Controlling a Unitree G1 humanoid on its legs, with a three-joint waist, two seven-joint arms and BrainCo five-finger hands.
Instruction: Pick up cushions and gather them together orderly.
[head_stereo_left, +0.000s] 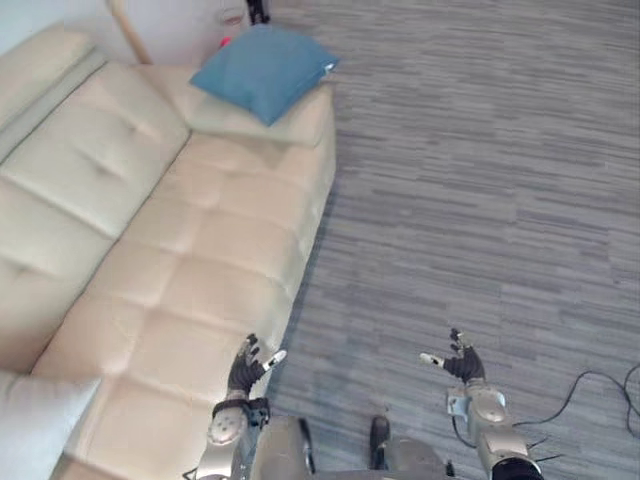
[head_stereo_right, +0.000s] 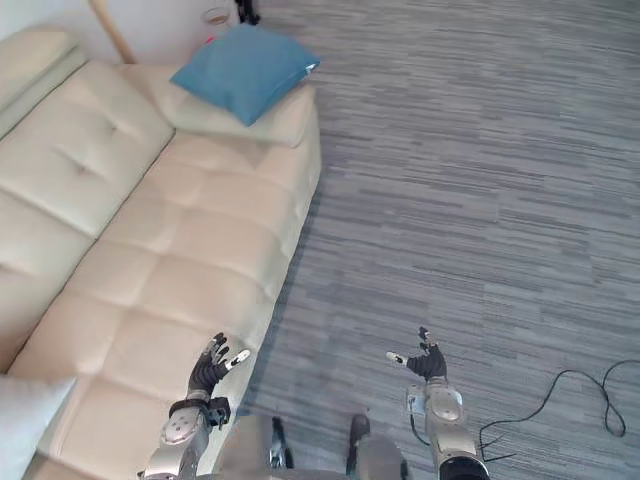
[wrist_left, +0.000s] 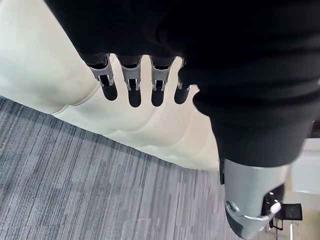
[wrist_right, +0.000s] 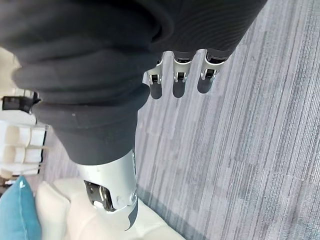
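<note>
In the left eye view a cream sofa runs along the robot's left side, with grey striped carpet to its right. A blue cushion lies on the armrest at the sofa's far end, one corner reaching out over the armrest's edge. A pale cushion rests at the near end of the seat, cut off by the picture's lower left corner, so the two cushions are well apart with bare seat between them. The left hand hangs over the front edge of the seat, fingers spread wide and holding nothing. The right hand is raised above the carpet, well clear of the sofa, fingers likewise splayed and empty. The right eye view gives the same layout: blue cushion on the far armrest, pale cushion at the near corner, both hands open in the air. In the left wrist view the left hand's fingers hang straight in a row and its thumb stands apart, nothing between them; past them lie the sofa's rounded front edge and the carpet. In the right wrist view the right hand's fingers are straight over carpet, grasping nothing, and the blue cushion shows at a corner of the picture beside the sofa's cream upholstery
</note>
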